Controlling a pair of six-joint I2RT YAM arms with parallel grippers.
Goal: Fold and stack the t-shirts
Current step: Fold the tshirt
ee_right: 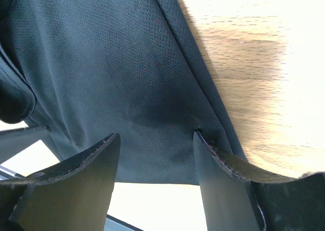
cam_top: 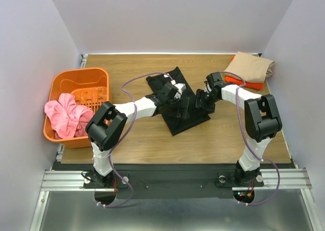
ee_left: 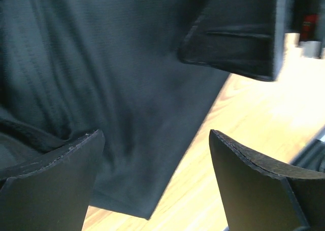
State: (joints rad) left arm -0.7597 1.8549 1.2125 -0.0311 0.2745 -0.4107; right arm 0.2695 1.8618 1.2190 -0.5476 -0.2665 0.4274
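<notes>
Wood-grain table is seen from above, enclosed by pale walls. The black t-shirt is spread at the middle of it, directly under both grippers. The left gripper is held over the shirt's middle and the right gripper just beside it, over the shirt's right edge. Well away from the right jaws, in the far corner, the tan t-shirt is laid folded on the orange t-shirt. Far out beyond the left jaws, an orange basket is set with pink cloth in it.

From the left wrist, the left gripper is seen with its jaws spread wide and nothing pinched. The black t-shirt is stretched beneath and ahead of them, its edge running out between the tips, with bare table under the outer jaw.

From the right wrist, the right gripper is shown with jaws partly spread, nothing clamped. The black t-shirt is laid beneath the gap, its hem met by one fingertip, and table is exposed beyond.
</notes>
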